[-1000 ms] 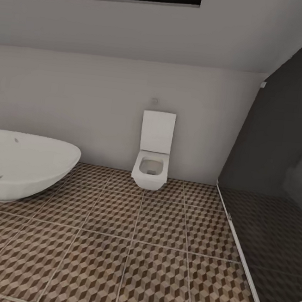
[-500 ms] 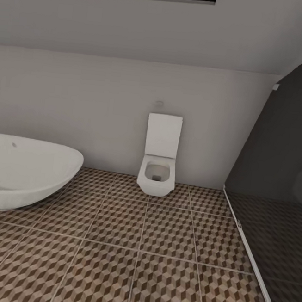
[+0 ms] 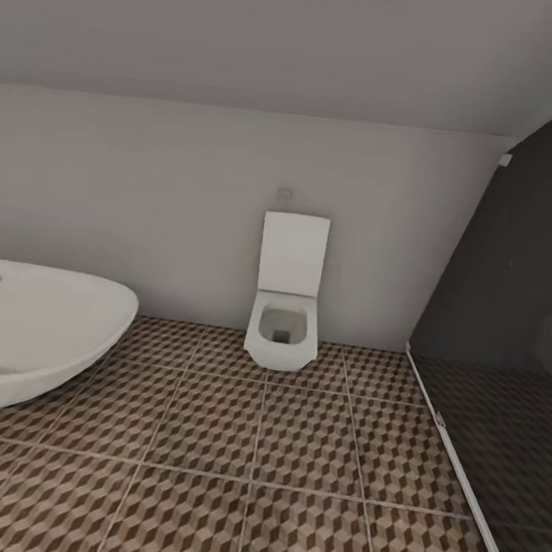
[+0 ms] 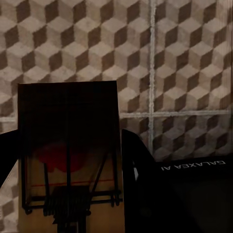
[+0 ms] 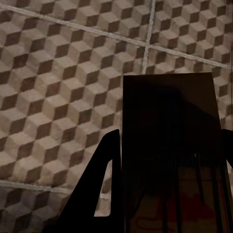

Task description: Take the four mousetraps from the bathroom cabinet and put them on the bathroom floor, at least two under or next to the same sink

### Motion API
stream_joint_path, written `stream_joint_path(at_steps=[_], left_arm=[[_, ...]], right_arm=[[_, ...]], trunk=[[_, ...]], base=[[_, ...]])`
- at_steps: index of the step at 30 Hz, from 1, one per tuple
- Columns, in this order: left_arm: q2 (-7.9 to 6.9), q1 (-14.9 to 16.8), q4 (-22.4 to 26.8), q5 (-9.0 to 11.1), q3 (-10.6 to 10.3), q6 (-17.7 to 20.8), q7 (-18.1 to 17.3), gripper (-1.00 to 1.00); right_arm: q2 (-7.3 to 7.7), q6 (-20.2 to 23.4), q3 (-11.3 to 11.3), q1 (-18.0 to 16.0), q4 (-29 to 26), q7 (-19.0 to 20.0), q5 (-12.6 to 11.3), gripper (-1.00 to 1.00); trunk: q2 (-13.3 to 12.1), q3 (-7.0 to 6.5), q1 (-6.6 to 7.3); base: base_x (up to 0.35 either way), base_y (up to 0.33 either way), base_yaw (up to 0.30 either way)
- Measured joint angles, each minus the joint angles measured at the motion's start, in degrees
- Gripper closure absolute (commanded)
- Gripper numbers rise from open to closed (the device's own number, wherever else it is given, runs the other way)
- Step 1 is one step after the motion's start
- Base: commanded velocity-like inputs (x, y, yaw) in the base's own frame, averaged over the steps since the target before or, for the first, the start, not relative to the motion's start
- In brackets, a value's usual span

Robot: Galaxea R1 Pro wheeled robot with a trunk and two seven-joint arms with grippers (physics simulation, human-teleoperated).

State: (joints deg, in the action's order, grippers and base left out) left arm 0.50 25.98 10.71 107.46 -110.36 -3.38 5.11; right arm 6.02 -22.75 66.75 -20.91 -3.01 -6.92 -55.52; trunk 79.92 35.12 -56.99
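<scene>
In the left wrist view a brown wooden mousetrap (image 4: 68, 145) with dark wire parts and a red patch sits between my dark fingers (image 4: 138, 170); my left gripper (image 4: 68, 165) is shut on it above the cube-patterned bathroom floor (image 4: 184, 58). In the right wrist view my right gripper (image 5: 167, 160) is shut on a second mousetrap (image 5: 170, 126), which stands between its fingers (image 5: 104, 170) over the same tiles (image 5: 58, 73). The cabinet and the sink are out of view.
Ahead, the tiled floor (image 3: 292, 448) runs to a white wall. An oval white bathtub (image 3: 32, 335) stands at the left, a white wall-hung toilet (image 3: 284, 319) in the middle, and a dark glass shower enclosure (image 3: 503, 376) at the right.
The head view has shifted: toilet and bathtub now sit lower in the picture and the bathtub further left, so the camera moved. Nothing in the room moved.
</scene>
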Motion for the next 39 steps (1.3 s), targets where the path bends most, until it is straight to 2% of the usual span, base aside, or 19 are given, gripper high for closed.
stream_joint_path(at_steps=[6,28,39], left_arm=[[0.05,-0.03,0.0,-0.03,0.0,0.04,0.0,1.0],[-0.2,-0.02,-0.09,-0.02,0.0,-0.03,0.19,1.0],[-0.22,-0.02,-0.09,-0.05,0.0,-0.03,0.27,1.0]], right_arm=[[0.0,0.0,0.0,0.0,0.0,0.0,0.0,1.0],[0.0,0.0,-0.01,0.0,0.03,0.0,-0.09,1.0],[0.06,0.24,-0.12,0.0,0.42,-0.13,-0.48,1.0]], trunk=[[0.0,0.0,0.0],[0.0,0.0,0.0],[0.0,0.0,0.0]], base=[[0.27,0.0,-0.146],[0.271,0.002,-0.003],[0.269,0.145,0.0]])
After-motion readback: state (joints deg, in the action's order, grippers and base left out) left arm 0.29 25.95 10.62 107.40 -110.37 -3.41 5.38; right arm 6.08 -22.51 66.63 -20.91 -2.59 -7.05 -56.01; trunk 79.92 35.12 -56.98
